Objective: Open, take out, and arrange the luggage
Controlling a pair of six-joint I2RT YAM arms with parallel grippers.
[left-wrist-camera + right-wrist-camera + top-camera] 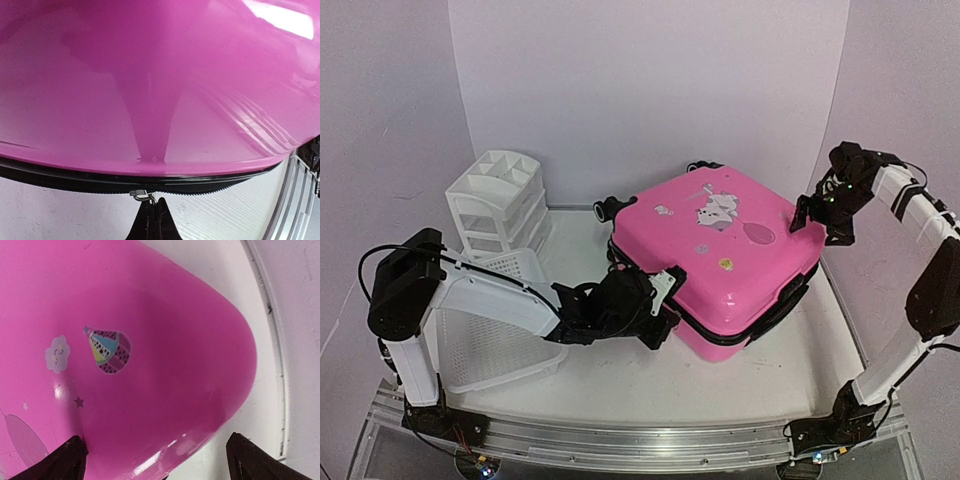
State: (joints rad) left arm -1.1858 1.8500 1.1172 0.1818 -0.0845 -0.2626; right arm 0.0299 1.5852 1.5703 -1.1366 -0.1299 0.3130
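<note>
1. The luggage (720,250) lies flat on the surface with its lid down, directly ahead of the left end effector (663,300) and beneath the right end effector (812,215).
2. The left end effector is closed tight, and the zipper pull (142,194) appears to be pinched at its tips.
3. The right end effector is spread wide over the far corner, and nothing is held.
4. Opening is judged to be the step in hand.
5. Next, the pull should be drawn along the seam while the shell is steadied.
</note>
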